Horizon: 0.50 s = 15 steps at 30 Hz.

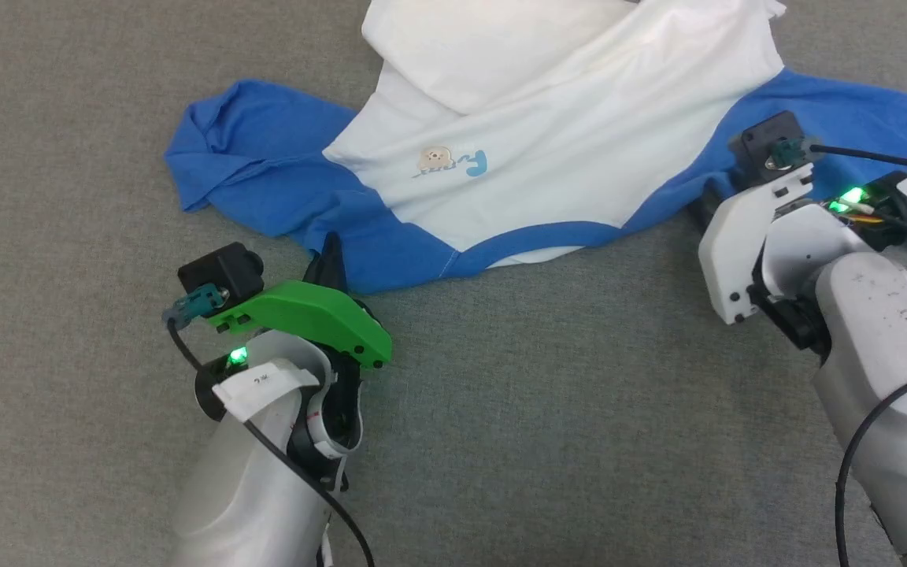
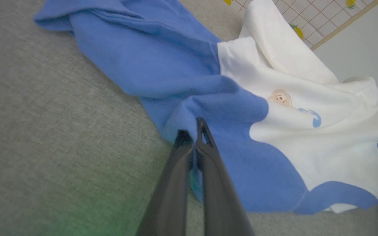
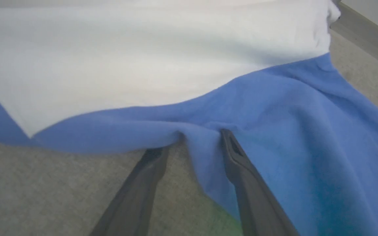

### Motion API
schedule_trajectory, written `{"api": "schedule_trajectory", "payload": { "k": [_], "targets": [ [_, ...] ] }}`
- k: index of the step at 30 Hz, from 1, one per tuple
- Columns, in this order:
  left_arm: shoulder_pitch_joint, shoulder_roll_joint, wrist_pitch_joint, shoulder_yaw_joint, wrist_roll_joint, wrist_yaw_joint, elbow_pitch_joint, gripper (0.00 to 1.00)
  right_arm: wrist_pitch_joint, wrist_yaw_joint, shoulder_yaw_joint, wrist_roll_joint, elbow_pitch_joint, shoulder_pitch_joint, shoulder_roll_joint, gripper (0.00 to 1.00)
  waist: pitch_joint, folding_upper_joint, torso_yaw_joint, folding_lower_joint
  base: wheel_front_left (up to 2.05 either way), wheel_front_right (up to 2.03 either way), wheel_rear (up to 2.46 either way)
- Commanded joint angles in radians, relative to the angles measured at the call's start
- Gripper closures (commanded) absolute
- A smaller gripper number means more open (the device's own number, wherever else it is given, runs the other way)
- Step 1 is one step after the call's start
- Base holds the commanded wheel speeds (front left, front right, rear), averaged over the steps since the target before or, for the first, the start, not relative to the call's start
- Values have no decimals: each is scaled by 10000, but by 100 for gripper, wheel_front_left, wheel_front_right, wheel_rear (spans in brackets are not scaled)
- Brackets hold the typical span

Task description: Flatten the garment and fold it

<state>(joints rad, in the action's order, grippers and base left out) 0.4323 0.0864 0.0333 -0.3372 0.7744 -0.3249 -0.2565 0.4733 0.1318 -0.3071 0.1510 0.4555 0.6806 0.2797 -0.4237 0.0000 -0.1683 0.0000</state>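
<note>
Left pincer [image 2: 194, 132]: closed, nipping blue shoulder cloth of the garment [image 1: 548, 134]. This is plain in the left wrist view; from the head, one dark fingertip [image 1: 332, 258] shows.
Garment: rumpled on grey table [image 1: 501, 409], collar nearest the robot, logo [image 1: 451, 163] facing up.
Right pincer [image 3: 196, 142]: fingers apart, straddling a blue sleeve fold, seen from its own wrist.

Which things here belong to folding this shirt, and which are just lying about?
Job: garment; left gripper, shut on its blue edge; right gripper, open around a blue fold.
Lying about: grey surface; lemon-print gridded panel; pale wall.
</note>
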Motion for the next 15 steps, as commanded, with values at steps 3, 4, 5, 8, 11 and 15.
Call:
{"api": "schedule_trajectory", "payload": {
  "k": [3,4,5,8,11,15],
  "targets": [
    [76,-42,209,34,67,244,-18,100,54,-11,-253,739,114,-395,186,100,459,0,159,0,0,0,0],
    [64,-23,261,65,96,306,8,100,47,-11,-295,960,-59,-462,301,100,573,0,192,0,0,0,0],
    [35,11,313,112,139,375,53,100,86,-11,-385,1266,-327,-580,471,100,741,0,249,0,0,0,0],
    [-72,159,360,239,243,502,354,100,475,-11,-473,2299,-1292,-994,1027,100,1194,0,429,0,0,0,0],
    [-144,402,242,411,402,619,930,100,1121,-11,-224,3607,-2548,-1407,1622,100,1676,0,646,0,0,0,0],
    [82,784,-222,544,570,730,1892,100,1911,-11,627,5195,-3981,-1615,1913,100,2313,0,865,0,0,0,0]
  ]
}}
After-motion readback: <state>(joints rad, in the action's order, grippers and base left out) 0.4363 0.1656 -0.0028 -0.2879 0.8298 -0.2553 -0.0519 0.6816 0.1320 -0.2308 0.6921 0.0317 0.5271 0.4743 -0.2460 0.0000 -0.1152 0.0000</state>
